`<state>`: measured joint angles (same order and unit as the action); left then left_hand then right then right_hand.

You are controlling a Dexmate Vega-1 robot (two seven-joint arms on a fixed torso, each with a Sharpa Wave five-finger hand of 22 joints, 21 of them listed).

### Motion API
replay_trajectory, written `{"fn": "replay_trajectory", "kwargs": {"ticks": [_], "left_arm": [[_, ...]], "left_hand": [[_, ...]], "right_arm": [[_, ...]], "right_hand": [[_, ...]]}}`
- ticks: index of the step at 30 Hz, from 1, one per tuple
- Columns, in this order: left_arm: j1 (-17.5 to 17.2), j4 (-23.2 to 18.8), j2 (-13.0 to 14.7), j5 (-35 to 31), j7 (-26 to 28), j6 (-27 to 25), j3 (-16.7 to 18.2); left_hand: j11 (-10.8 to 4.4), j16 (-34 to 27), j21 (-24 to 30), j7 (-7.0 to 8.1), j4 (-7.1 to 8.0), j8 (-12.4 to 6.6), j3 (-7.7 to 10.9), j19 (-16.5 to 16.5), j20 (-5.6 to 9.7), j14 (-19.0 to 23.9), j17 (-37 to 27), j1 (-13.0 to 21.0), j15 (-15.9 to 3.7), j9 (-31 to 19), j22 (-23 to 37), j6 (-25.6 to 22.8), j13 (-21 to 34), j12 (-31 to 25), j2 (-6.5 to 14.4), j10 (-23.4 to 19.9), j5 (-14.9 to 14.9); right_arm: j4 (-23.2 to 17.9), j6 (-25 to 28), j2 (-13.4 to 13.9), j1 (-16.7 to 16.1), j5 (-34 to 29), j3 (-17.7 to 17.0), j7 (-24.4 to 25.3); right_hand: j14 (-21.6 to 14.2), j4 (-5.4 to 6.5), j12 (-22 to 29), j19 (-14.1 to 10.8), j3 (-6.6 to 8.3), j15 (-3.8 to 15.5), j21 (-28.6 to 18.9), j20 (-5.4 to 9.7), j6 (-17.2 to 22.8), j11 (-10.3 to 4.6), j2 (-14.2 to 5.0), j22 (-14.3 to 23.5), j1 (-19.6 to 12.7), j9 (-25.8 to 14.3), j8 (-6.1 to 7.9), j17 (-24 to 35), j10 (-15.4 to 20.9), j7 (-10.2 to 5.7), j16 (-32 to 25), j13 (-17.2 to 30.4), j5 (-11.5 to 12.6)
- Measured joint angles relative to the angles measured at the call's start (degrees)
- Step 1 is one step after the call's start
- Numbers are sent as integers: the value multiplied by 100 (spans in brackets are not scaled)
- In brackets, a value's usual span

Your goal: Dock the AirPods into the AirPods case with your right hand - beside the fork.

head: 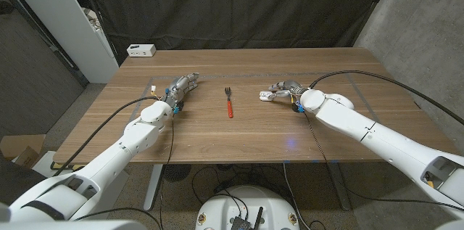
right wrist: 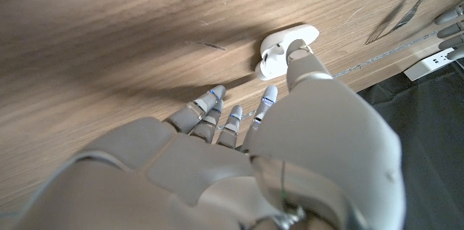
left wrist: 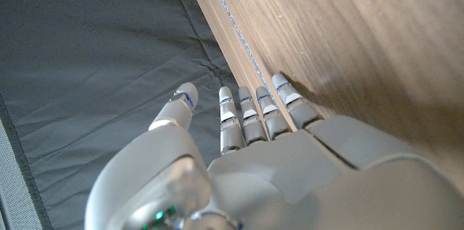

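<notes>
Head view: the right hand [head: 284, 90] sits on the wooden desk [head: 239, 139], its fingers reaching left toward the small white open AirPods case [head: 265, 96], which lies right of the red-handled metal fork [head: 229, 102] at the desk's middle. Over on the left, the left hand [head: 181, 87] is near the far-left part of the desk, fingers straight, holding nothing. A white power strip [head: 141, 50] sits at the far left corner.

Left wrist view: the left hand's fingers [left wrist: 246, 114] lie straight and side by side along the desk, thumb apart, nothing in them.

Right wrist view: the thumb tip is on the white case [right wrist: 279, 50]; the other fingers [right wrist: 217, 110] are loosely spread short of it. Whether it grips the case, I cannot tell. The fork [right wrist: 406, 9] shows beyond.
</notes>
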<state>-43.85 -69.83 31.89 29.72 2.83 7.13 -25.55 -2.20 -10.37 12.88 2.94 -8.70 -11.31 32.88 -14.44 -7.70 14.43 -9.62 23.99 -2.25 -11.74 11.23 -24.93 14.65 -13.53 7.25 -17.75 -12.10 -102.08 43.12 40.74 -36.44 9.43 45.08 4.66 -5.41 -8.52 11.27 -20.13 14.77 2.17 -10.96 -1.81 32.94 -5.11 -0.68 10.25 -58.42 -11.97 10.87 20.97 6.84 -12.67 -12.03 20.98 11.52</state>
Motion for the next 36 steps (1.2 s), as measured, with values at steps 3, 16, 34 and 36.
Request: {"fn": "replay_trajectory", "kwargs": {"ticks": [3, 16, 34, 36], "left_arm": [[1, 10, -1, 2, -4, 4, 2], [19, 75, 1, 25, -65, 37, 11], [9, 76, 55, 36, -120, 55, 28], [-8, 50, 64, 45, -120, 49, 35]], "left_hand": [[0, 0, -1, 0, 0, 0, 0, 0, 0, 0, 0, 0, 0, 0, -2, 0, 0, 0, 0, 0, 0], [0, 0, 1, 0, 0, 0, 0, 0, 1, 0, 0, 0, 0, 0, -4, 0, 0, 0, 0, 0, 0], [21, 0, 2, 0, 2, 0, -1, 3, 3, 0, 0, 0, 0, 0, -4, 0, 0, 0, 0, 22, 0], [21, 0, 2, 0, 17, 0, -17, 3, 3, 0, 0, 0, 0, 0, -4, 0, 0, 0, 0, 22, 0]], "right_arm": [[0, 33, -11, 10, -52, 22, 24], [-10, 92, -69, -10, -183, 70, 158], [-27, 114, -56, -18, -221, 58, 120], [-14, 96, -64, -9, -233, 68, 119]], "right_hand": [[0, 0, 0, 9, 0, 0, 2, 9, 80, -24, 0, 2, 0, 0, 24, -26, 24, 5, 0, -1, 39], [-126, 26, 103, 29, 26, -2, -30, 27, 643, -138, -123, -27, 1, 25, 199, -80, 241, 20, -70, -53, 44], [-251, 176, 188, 29, 1, -4, -69, 26, 1304, -254, -473, -20, 200, 57, 313, -62, 562, 11, -196, -106, 44], [-286, 176, 210, 29, 1, 12, -69, 26, 1396, -309, -495, -20, 222, 58, 331, -62, 617, 9, -218, -116, 44]]}}
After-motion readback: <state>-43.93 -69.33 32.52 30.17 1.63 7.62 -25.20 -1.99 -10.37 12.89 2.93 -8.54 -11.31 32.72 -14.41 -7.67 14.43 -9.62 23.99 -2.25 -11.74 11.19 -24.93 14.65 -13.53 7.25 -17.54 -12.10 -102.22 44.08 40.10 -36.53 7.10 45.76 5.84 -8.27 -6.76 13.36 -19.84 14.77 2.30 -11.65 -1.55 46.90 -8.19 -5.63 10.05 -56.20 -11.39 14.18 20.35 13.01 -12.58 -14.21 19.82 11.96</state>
